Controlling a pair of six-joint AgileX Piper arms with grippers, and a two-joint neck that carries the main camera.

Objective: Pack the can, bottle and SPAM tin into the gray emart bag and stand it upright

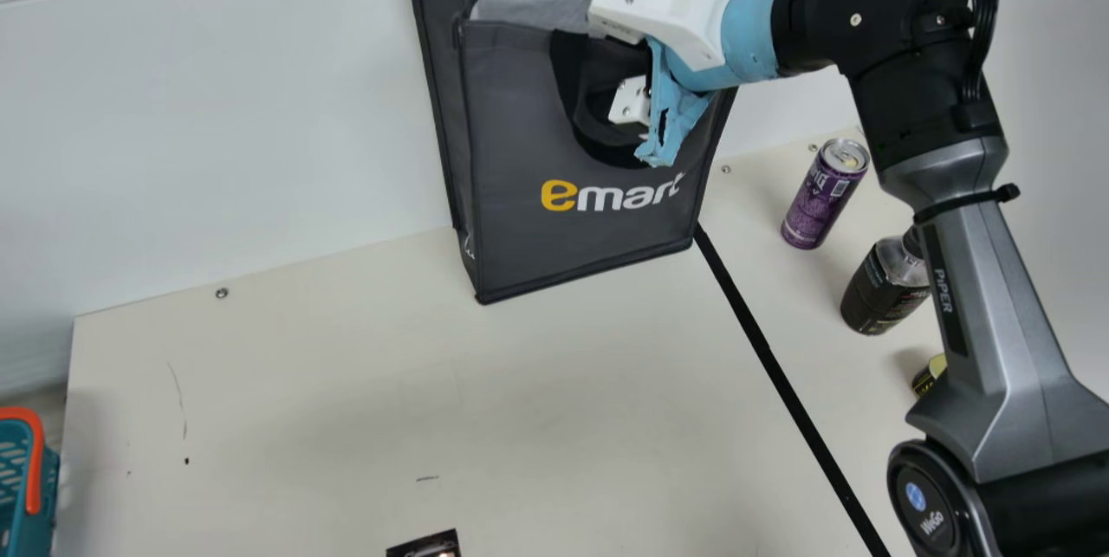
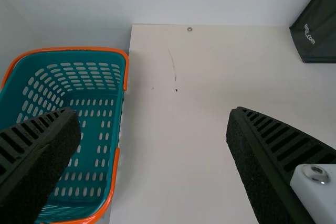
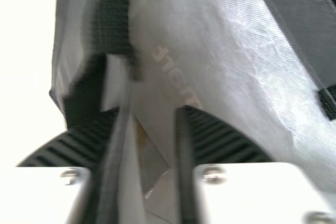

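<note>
The right tool (image 3: pixel 150 110), parted, sits astride the rim (image 1: pixel 511 26) of the bag (image 1: pixel 572 254); closing there should pinch it.

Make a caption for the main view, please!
Right hand at the top of the bag; can and bottle stand on the table.

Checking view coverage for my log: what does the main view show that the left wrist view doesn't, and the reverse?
Main view, not left wrist view: the purple can, the dark bottle partly behind the right arm, and the black strip.

Left wrist view, not main view: the left gripper, jaws apart.

Both: the table, the teal basket and the gray bag, which the left wrist view cuts to a lower corner.
</note>
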